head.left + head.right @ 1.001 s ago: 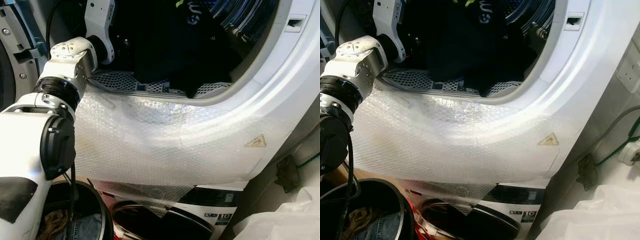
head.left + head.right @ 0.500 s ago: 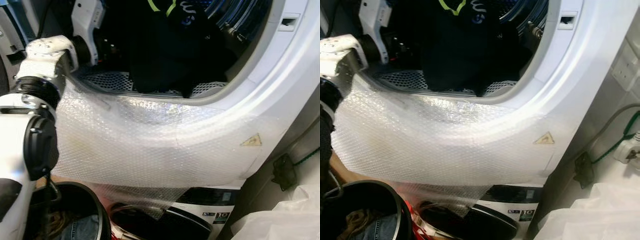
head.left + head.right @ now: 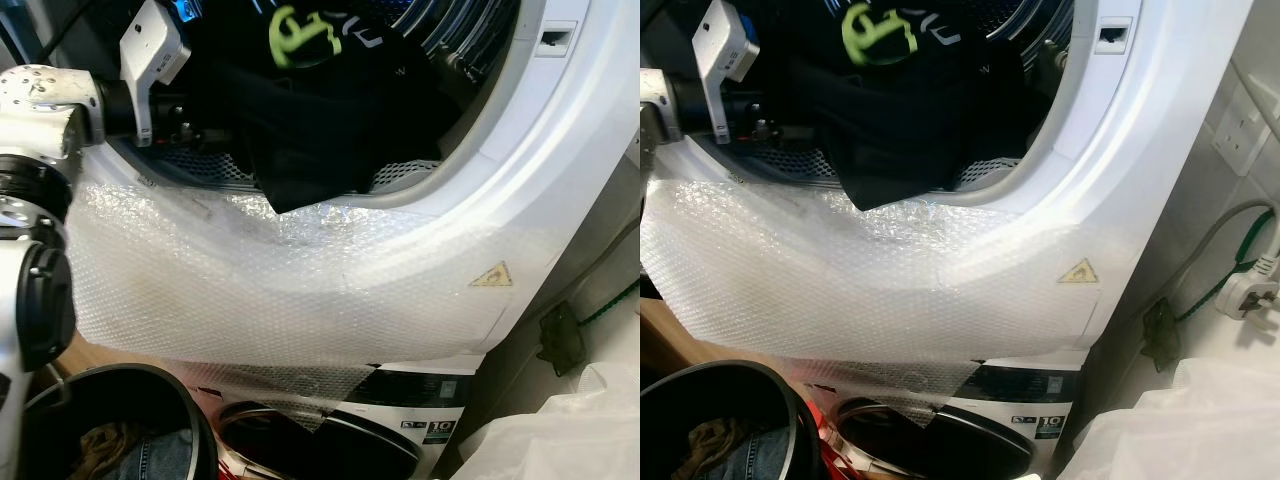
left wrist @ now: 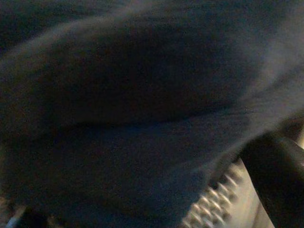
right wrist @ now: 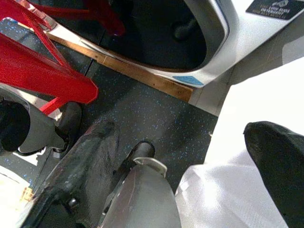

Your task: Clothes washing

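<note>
Clothes, namely a dark garment [image 3: 320,130], hang over the drum opening [image 3: 400,175] of our washer as loading proceeds; left end effector [image 3: 215,125] sits beside it, finger state indeterminate, and next we judge a deeper push necessary.

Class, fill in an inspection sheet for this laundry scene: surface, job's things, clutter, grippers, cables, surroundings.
Surface: bubble wrap covers the machine's front below the drum opening.
Job's things: dark garment with green print hangs over the drum's lip; black basket of clothes stands below.
Clutter: white plastic bag at lower right.
Grippers: left arm reaches into the drum, jaws hidden by cloth; right gripper hangs idle near the floor.
Cables: green and grey leads with a plug along the wall.
Surroundings: second machine underneath; wall socket.
</note>
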Controlling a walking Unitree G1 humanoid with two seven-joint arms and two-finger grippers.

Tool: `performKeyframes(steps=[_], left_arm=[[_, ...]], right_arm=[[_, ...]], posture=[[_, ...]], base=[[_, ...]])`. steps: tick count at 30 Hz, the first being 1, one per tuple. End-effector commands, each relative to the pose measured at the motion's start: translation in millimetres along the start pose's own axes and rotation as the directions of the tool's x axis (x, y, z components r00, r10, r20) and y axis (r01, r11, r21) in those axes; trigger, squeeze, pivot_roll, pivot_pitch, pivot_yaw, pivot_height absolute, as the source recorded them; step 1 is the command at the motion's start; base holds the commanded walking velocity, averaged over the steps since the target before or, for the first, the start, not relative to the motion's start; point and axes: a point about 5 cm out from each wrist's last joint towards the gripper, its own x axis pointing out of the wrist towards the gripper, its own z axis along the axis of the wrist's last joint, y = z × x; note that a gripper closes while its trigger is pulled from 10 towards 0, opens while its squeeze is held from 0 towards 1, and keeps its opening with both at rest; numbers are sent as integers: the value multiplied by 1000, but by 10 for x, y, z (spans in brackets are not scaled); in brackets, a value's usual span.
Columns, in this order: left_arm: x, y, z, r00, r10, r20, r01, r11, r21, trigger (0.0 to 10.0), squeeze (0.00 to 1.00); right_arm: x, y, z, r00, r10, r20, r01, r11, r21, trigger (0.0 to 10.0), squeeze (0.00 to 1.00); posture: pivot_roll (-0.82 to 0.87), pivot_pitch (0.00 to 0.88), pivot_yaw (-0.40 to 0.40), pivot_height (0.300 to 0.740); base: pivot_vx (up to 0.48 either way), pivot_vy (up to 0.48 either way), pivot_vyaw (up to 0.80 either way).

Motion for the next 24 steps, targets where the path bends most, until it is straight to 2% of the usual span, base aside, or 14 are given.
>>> performKeyframes(steps=[1, 2, 5, 7, 9, 11, 14, 17, 19, 20, 22, 23, 24], left_arm=[[-128, -8, 2, 997, -55, -47, 56, 998, 27, 10000, 0], [-123, -31, 5, 995, -95, -35, 96, 995, 15, 10000, 0], [-82, -56, 17, 992, -122, 19, 122, 992, -4, 10000, 0], [62, -60, 27, 993, -57, 106, 59, 998, -22, 10000, 0], [157, -77, 39, 984, -39, 172, 48, 998, -49, 10000, 0], [281, -125, 47, 965, -51, 256, 78, 992, -97, 10000, 0], [430, -194, 48, 940, -78, 332, 131, 981, -142, 10000, 0], [607, -176, 82, 921, 75, 383, 9, 977, -211, 10000, 0], [667, -165, 76, 904, 149, 401, -37, 961, -273, 10000, 0], [713, -157, 80, 880, 214, 424, -73, 943, -325, 10000, 0], [735, -159, 85, 870, 231, 436, -76, 936, -344, 10000, 0], [787, -168, 82, 861, 270, 432, -111, 927, -358, 10000, 0], [845, -169, 52, 851, 345, 396, -188, 904, -383, 10000, 0]], right_arm=[[2, 42, -9, 1000, 16, -11, -16, 1000, -9, 10000, 0], [4, 52, 3, 1000, 20, -9, -20, 1000, -11, 10000, 0], [7, 73, 16, 1000, 25, -8, -25, 1000, -13, 10000, 0], [9, 84, 26, 1000, 30, -6, -30, 999, -17, 10000, 0], [9, 87, 26, 999, 31, -6, -32, 999, -19, 10000, 0], [9, 87, 25, 999, 33, -6, -33, 999, -23, 10000, 0], [9, 86, 23, 999, 33, -6, -33, 999, -24, 10000, 0], [8, 90, 18, 999, 34, -8, -34, 999, -25, 10000, 0], [7, 92, 15, 999, 33, -9, -34, 999, -23, 10000, 0], [7, 99, 10, 999, 34, -10, -34, 999, -23, 10000, 0], [7, 100, 10, 999, 34, -10, -34, 999, -23, 10000, 0], [6, 95, 6, 999, 32, -9, -32, 999, -20, 10000, 0], [5, 96, 2, 999, 31, -9, -32, 999, -21, 10000, 0]], posture=[[117, 0, 44, 740], [121, 0, 45, 740], [127, 0, 44, 740], [136, 0, 41, 740], [137, 0, 40, 740], [134, 0, 40, 740], [130, 0, 39, 740], [122, 0, 41, 740], [121, 0, 40, 740], [112, 0, 43, 740], [106, 0, 46, 740], [102, 0, 46, 740], [101, 0, 45, 740]], base=[[0, 0, 0], [0, 0, 0], [0, 0, 0], [0, 0, 0], [0, 0, 0], [0, 0, 0], [0, 0, 0], [0, 0, 0], [0, 0, 0], [0, 0, 0], [0, 0, 0], [0, 0, 0], [0, 0, 0]])
